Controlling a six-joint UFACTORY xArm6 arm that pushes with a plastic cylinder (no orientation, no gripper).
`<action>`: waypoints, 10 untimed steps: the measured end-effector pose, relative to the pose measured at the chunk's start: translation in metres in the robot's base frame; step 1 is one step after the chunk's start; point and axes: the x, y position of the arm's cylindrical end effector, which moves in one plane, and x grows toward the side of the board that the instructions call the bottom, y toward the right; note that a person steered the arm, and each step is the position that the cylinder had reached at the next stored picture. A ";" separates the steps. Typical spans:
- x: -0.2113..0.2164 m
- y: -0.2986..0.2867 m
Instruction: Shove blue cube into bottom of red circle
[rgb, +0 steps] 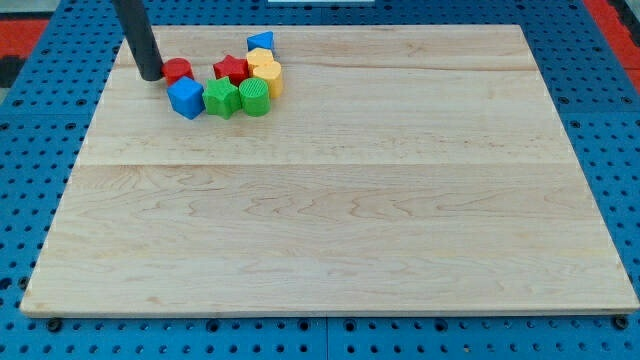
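The blue cube (186, 98) sits near the view's top left on the wooden board (340, 200). The red circle (178, 70) lies just above it, touching or nearly touching its top edge. My tip (151, 75) is at the left side of the red circle, up and left of the blue cube, and seems to touch the circle.
To the right of the blue cube is a tight cluster: a green star-like block (221, 98), a green cylinder (254, 97), a red star (231, 69), two yellow blocks (266, 72) and a small blue triangle (262, 41). The blue pegboard surrounds the board.
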 end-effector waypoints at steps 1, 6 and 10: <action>0.000 0.017; 0.088 -0.012; 0.091 0.050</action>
